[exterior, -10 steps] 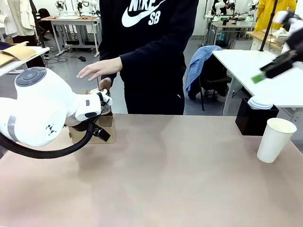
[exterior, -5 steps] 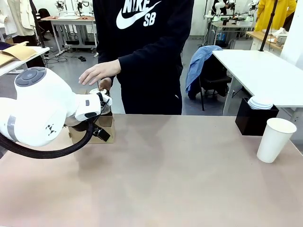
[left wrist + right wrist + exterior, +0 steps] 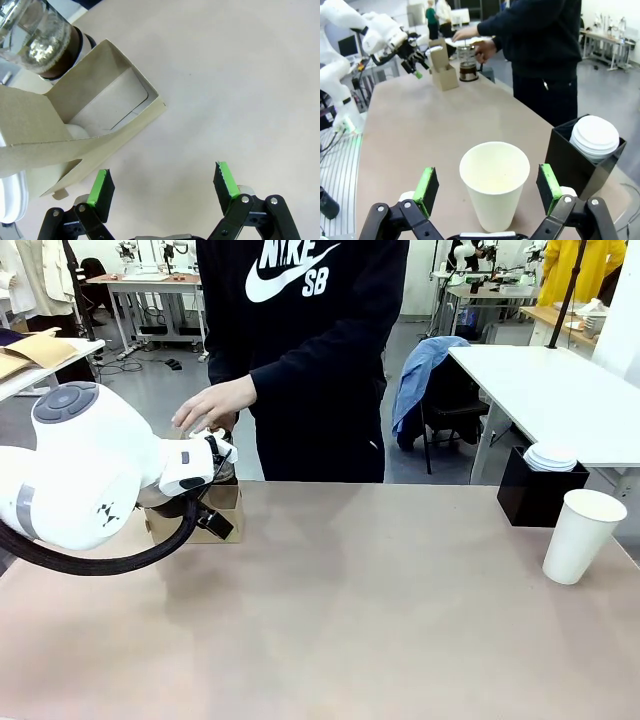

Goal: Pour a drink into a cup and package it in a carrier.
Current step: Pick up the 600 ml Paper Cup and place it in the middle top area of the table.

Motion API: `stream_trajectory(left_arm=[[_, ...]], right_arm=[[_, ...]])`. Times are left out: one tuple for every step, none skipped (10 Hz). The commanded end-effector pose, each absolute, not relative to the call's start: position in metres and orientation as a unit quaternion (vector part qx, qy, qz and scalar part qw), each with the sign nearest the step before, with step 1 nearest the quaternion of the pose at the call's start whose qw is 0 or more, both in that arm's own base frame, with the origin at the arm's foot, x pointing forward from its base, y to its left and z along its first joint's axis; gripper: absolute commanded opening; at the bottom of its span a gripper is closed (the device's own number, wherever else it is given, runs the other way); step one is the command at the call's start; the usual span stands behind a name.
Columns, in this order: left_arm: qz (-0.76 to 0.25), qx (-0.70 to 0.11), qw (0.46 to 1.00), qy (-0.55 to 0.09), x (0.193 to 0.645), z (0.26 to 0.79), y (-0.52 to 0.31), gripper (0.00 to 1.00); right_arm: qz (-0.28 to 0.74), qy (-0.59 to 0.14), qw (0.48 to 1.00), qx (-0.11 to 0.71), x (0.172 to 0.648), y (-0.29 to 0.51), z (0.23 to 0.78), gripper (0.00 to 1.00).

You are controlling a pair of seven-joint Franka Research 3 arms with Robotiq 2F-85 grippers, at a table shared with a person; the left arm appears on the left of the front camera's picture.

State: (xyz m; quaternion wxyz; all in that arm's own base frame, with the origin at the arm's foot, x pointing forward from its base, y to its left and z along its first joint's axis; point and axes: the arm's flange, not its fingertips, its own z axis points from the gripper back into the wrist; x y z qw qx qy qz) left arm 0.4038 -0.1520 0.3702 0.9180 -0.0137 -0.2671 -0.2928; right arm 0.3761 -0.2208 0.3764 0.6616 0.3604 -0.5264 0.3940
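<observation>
The right gripper (image 3: 487, 184), jaws wide, faces the white cup (image 3: 495, 192) standing on the bench (image 3: 380, 620); the cup's inside shows plain white. Just behind it, a black box (image 3: 565, 160) holds stacked white lids (image 3: 595, 136). Farther off, the left gripper (image 3: 162, 184), jaws wide, hovers beside the cardboard carrier (image 3: 107, 107), which has something white in one pocket. Beyond that, a glass pitcher (image 3: 37, 35) holds the brown drink (image 3: 468, 75), with a person's hand (image 3: 215, 400) above it
</observation>
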Motion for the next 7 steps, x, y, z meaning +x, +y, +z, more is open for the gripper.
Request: stream_trajectory(left_arm=[[-0.293, -0.014, 0.918, -0.267, 0.404, 0.370, -0.152, 1.00], [-0.293, -0.014, 0.918, -0.267, 0.404, 0.370, -0.152, 1.00], [-0.293, -0.014, 0.918, -0.267, 0.404, 0.370, -0.152, 1.00], [-0.293, -0.014, 0.918, -0.267, 0.404, 0.370, -0.152, 1.00], [-0.293, -0.014, 0.918, -0.267, 0.404, 0.370, -0.152, 1.00], [-0.293, -0.014, 0.918, -0.267, 0.404, 0.370, -0.152, 1.00], [-0.293, -0.014, 0.918, -0.267, 0.404, 0.370, -0.152, 1.00]], right_arm=[[0.406, -0.533, 0.660, 0.340, 0.368, -0.224, 0.391, 1.00], [0.394, -0.526, 0.662, 0.360, 0.376, -0.221, 0.376, 1.00], [0.387, -0.541, 0.648, 0.371, 0.389, -0.236, 0.357, 1.00], [0.388, -0.560, 0.633, 0.368, 0.392, -0.245, 0.340, 1.00], [0.394, -0.575, 0.612, 0.373, 0.393, -0.248, 0.325, 1.00], [0.398, -0.586, 0.597, 0.376, 0.397, -0.251, 0.309, 1.00], [0.415, -0.575, 0.596, 0.376, 0.397, -0.249, 0.293, 1.00]])
